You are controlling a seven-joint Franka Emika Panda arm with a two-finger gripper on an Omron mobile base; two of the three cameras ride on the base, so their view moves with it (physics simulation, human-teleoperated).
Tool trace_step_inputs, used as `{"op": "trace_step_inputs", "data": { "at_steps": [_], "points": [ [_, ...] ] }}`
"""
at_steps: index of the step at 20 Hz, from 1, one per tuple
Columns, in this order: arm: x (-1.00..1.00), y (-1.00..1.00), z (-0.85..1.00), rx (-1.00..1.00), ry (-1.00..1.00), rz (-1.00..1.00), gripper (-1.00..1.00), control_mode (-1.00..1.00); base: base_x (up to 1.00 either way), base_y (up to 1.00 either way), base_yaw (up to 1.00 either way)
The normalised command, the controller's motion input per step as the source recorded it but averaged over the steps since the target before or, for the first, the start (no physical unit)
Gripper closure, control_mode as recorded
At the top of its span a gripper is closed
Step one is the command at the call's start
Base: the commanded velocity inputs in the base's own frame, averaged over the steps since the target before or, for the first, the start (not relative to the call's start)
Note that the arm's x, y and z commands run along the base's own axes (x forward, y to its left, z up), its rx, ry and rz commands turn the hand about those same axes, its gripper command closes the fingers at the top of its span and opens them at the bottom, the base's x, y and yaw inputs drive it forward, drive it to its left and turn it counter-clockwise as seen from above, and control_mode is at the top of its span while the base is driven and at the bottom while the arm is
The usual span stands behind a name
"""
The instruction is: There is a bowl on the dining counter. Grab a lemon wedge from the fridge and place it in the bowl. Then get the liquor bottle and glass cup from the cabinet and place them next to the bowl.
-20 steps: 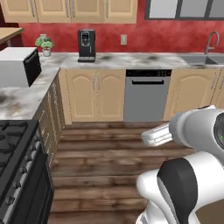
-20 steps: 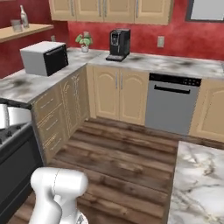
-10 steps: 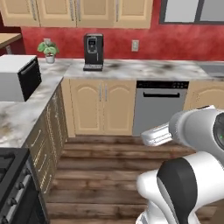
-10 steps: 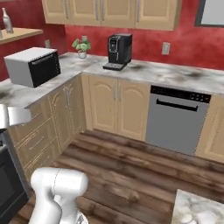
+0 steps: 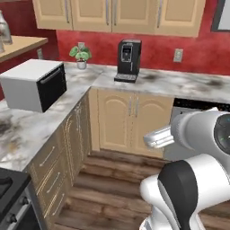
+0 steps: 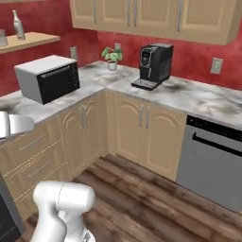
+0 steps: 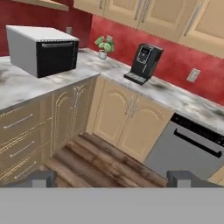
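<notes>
Since a moment ago the whole room has slid sideways in both base pictures, so the base has driven or turned; the black stove is now almost off the edge and the wall shelf has come closer.

Seen from the hand, the claw has its two dark tips far apart, wide, with nothing between them. It hangs in the air above the brown wood floor. It points at the light wood cupboard doors in the corner.

To one side of those doors is a grey dishwasher with a dark handle. On the marble wall counter above sits a black coffee machine. A little green plant in a white pot stands near it. A white microwave with a black door stands farther along the counter. No words or brand names can be read on any of them; they are too blurry.

Higher up, on the red wall, is the cabinet, a plain wood shelf. The liquor bottle stands on it, pale with a thin neck. The glass cup is just beside the bottle, at the picture's edge. From the left base camera the bottle is on the same shelf, well apart from the claw.
</notes>
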Motion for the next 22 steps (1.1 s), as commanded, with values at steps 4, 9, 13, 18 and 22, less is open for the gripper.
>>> {"op": "trace_step_inputs", "data": {
  "at_steps": [4, 9, 13, 18, 22],
  "points": [
    [0.0, 0.0, 0.0, 0.0, 0.0, 0.0, -1.0, 1.0, 0.8, -0.04, 0.56],
    [0.0, 0.0, 0.0, 0.0, 0.0, 0.0, -1.0, 1.0, 0.8, -0.18, 0.6],
    [0.0, 0.0, 0.0, 0.0, 0.0, 0.0, -1.0, 1.0, 0.85, -0.24, 0.54],
    [0.0, 0.0, 0.0, 0.0, 0.0, 0.0, -1.0, 1.0, 0.72, -0.29, 0.52],
    [0.0, 0.0, 0.0, 0.0, 0.0, 0.0, -1.0, 1.0, 0.64, -0.26, 0.51]
  ]
}}
